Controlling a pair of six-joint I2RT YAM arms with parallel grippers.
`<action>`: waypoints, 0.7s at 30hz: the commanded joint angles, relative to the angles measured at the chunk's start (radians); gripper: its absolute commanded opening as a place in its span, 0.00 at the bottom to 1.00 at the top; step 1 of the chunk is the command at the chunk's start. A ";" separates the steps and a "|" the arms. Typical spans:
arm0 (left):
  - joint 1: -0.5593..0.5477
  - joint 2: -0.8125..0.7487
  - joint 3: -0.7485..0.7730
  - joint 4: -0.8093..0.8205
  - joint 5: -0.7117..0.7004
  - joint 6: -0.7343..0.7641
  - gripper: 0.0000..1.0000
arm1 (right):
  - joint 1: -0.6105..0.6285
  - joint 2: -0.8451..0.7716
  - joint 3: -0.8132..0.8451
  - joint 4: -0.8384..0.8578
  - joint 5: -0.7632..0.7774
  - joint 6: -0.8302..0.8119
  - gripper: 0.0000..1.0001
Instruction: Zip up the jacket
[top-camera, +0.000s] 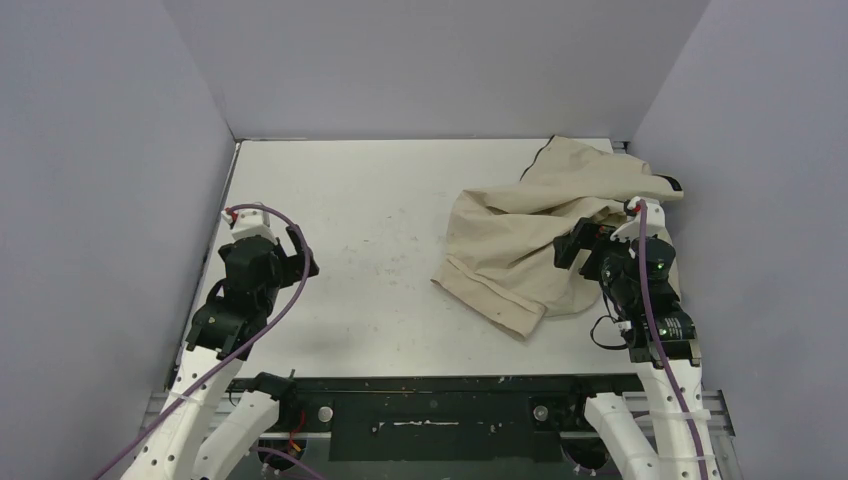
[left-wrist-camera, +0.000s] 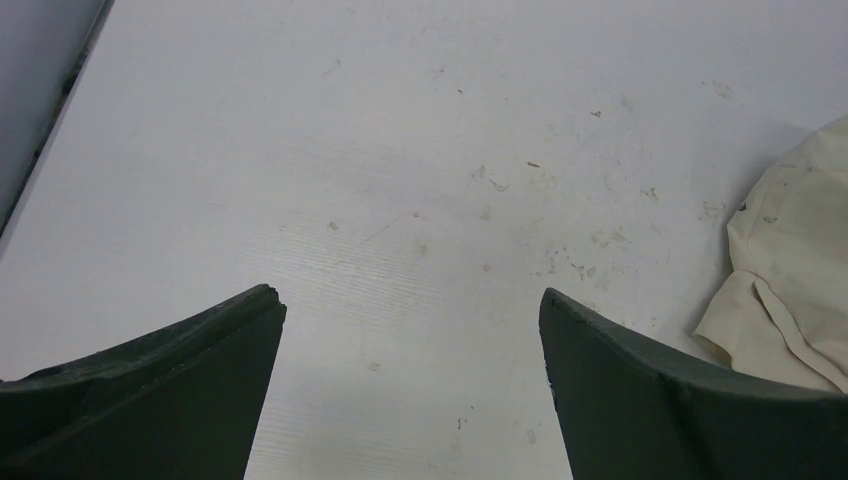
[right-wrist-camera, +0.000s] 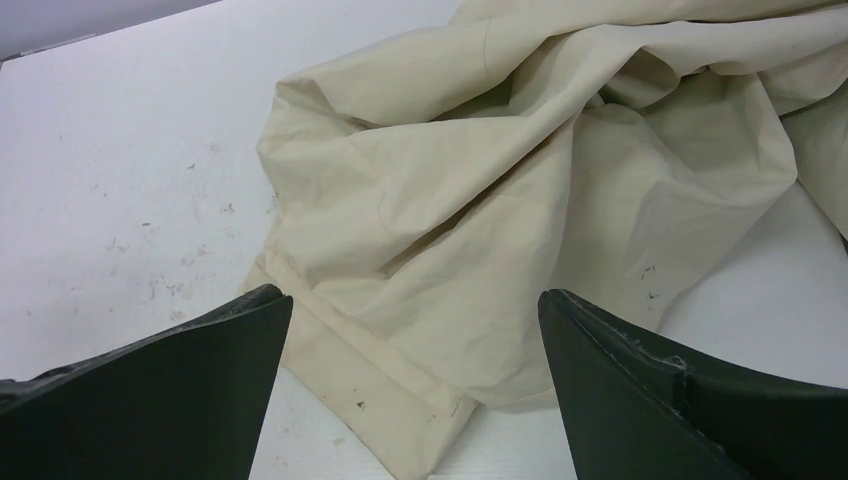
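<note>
The beige jacket (top-camera: 530, 235) lies crumpled in a heap on the right half of the table, its hem band toward the middle. A thin dark edge runs along its far side; the zipper itself does not show clearly. My right gripper (top-camera: 578, 248) hovers over the heap's near right part, open, with only folded cloth (right-wrist-camera: 520, 190) below and nothing between its fingers (right-wrist-camera: 200, 380). My left gripper (top-camera: 300, 255) stands open over bare table at the left, well apart from the jacket. A corner of the cloth (left-wrist-camera: 790, 270) shows at the right edge of the left wrist view.
The white table (top-camera: 370, 250) is speckled with small marks. Grey walls close it in on the left, back and right. A black rail (top-camera: 430, 405) runs along the near edge between the two arm bases.
</note>
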 joint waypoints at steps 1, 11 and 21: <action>-0.005 -0.015 0.011 0.030 -0.019 -0.010 0.97 | -0.006 0.000 0.025 0.045 0.025 -0.020 1.00; -0.003 -0.013 0.008 0.040 -0.009 -0.012 0.97 | -0.006 0.049 0.083 -0.007 0.031 -0.071 1.00; -0.002 0.010 0.009 0.034 -0.010 -0.013 0.97 | 0.264 0.277 0.174 -0.099 0.113 -0.094 0.94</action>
